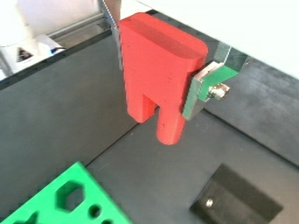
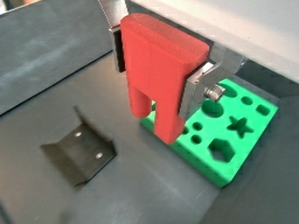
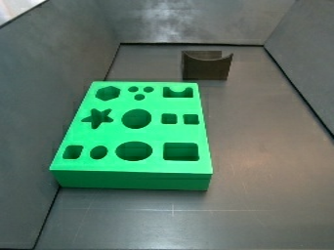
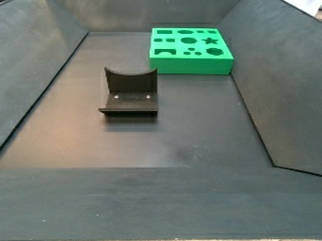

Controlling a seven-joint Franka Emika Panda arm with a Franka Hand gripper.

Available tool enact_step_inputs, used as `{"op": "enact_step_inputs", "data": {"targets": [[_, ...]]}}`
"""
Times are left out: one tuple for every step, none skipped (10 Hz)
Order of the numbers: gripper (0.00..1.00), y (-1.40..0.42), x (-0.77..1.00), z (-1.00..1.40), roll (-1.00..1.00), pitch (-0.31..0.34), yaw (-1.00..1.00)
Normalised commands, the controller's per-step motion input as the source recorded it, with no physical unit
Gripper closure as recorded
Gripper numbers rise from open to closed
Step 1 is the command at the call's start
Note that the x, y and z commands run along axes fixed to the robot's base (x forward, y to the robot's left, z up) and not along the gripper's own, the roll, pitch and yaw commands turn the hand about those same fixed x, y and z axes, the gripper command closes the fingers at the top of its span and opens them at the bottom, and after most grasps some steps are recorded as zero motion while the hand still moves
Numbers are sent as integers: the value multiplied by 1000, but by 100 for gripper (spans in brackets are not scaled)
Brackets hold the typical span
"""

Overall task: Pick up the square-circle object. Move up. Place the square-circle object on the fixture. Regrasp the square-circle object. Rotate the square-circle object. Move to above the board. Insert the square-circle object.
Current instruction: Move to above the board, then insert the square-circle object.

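Overhead, claw (image 2: 163,70) missing from both side views, closed around one red square-circle object (image 2: 162,74), one board (image 3: 136,135), one fixture (image 4: 128,94) on table (image 4: 164,141).

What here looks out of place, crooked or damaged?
Nothing stands out. The gripper jaws hold the red square-circle object above the floor. The board lies flat, and the fixture stands upright apart from it. The side views do not show the gripper.
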Motion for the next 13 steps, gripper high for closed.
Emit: {"op": "enact_step_inputs", "data": {"targets": [[100, -1000, 194, 139, 30, 171, -24], [100, -1000, 200, 143, 12, 142, -3], [100, -1000, 209, 147, -2, 126, -1], [100, -1000, 218, 147, 2, 121, 7], [100, -1000, 234, 152, 10, 120, 8], [100, -1000, 252, 156, 4, 125, 12], [100, -997, 279, 165, 7, 129, 10], [100, -719, 218, 123, 14, 133, 11], [100, -520, 180, 95, 17, 135, 7], [100, -249, 116, 53, 18, 110, 13], [100, 0, -206, -214, 0, 0, 0], [100, 80, -43, -240, -74, 17, 0], [100, 0, 0, -237, -4, 83, 0]]}}
